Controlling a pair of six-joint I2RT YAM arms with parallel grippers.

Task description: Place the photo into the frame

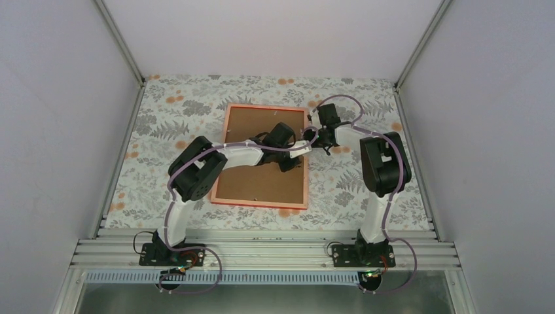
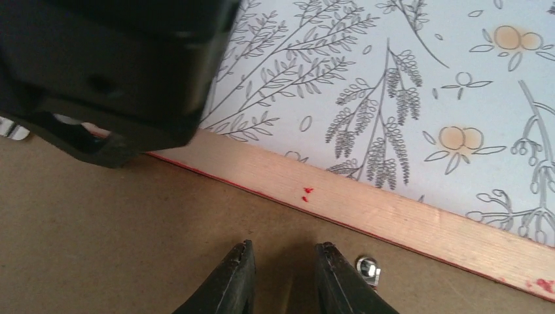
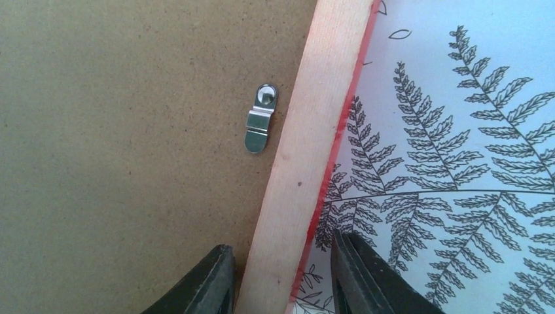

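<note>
Frame (image 1: pixel 258 203): face down on table (image 1: pixel 170 124), backing board (image 1: pixel 262 180) seated. Photo: unseen, likely beneath. My left gripper (image 2: pixel 283 275): narrowly apart, empty, above board. My right gripper (image 3: pixel 281 275): parted astride frame's right rail. Outstanding, I judge: clip (image 3: pixel 261 118) unturned.

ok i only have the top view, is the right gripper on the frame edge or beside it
Observer: The right gripper straddles a rail of the frame, one finger over the board, one over the cloth, not closed on it.
Operator: any clip near it
Observer: One clip on the board beside that rail, lying along it, not across it.
Operator: left gripper holding anything
Observer: No, the left gripper is open above the board, nothing between its fingers.
</note>
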